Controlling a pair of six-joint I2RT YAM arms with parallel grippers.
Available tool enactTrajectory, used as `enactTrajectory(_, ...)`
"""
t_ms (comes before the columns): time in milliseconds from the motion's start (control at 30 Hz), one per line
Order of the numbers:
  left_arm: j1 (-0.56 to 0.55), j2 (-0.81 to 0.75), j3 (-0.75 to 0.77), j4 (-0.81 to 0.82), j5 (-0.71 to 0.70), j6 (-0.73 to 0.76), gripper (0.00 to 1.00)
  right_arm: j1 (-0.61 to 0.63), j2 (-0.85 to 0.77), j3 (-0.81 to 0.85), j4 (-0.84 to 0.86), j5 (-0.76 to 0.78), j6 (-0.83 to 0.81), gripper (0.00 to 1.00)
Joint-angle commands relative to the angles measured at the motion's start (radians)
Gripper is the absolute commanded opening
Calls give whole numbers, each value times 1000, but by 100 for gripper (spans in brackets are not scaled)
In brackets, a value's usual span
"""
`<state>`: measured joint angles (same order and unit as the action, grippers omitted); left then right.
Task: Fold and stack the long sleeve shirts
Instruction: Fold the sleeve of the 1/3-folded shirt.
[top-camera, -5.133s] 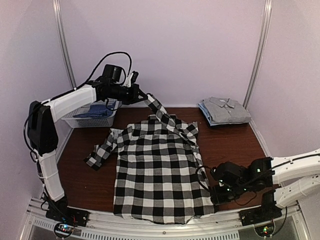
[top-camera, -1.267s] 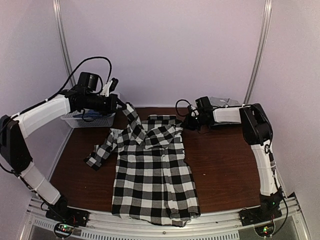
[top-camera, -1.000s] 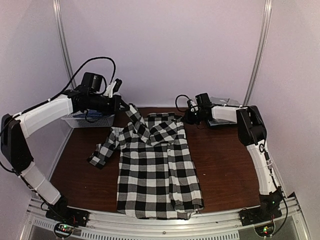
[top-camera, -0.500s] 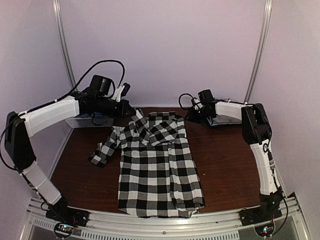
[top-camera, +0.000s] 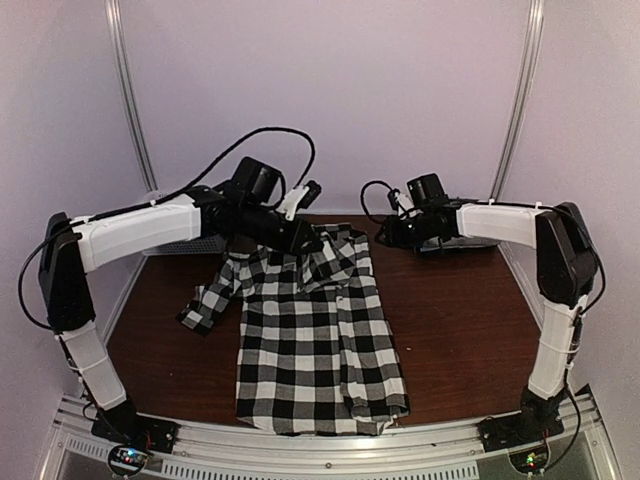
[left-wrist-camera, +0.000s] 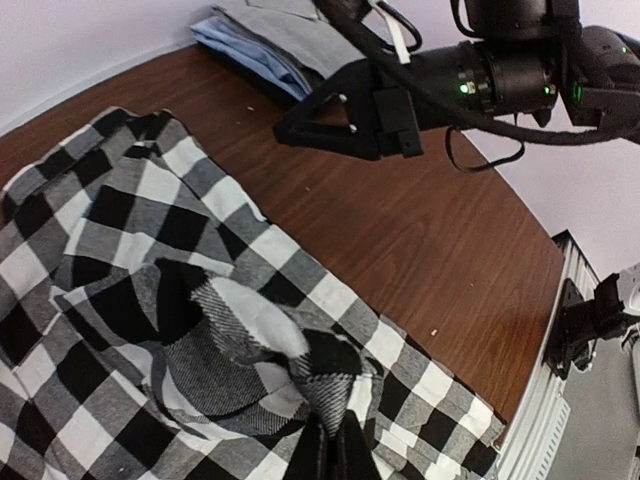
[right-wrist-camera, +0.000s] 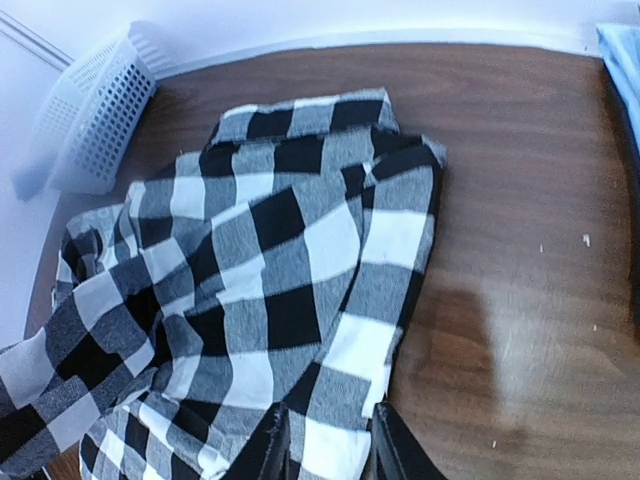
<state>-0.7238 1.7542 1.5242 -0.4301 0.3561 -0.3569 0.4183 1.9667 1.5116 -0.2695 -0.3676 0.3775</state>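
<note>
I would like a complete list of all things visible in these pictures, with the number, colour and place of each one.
checked shirt: one, black and white, spread on the middle of the table, one sleeve out to the left
grey shirt: one, grey, folded, top of the pile at the far right
light blue shirt: at least one, light blue, folded, under the grey shirt
basket: one, white, far left corner
table: one, dark brown wood
left gripper: one, black, shut on the checked shirt's cloth
right gripper: one, black, open, over the checked shirt's far right edge

Bright even light, wide-angle wrist distortion
</note>
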Motion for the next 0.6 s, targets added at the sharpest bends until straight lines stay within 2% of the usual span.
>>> enactTrajectory(0, -101, 104, 48, -51, 57, 48, 0, 6, -121, -139, 46, 23, 31, 30)
enactTrajectory(300, -213, 235, 42, -82, 170, 58, 0, 53, -313, -396, 71, 47, 52, 30)
enactTrajectory(567, -240, 250, 41, -149, 271, 99, 0, 95, -400, -483, 43, 72, 61, 29)
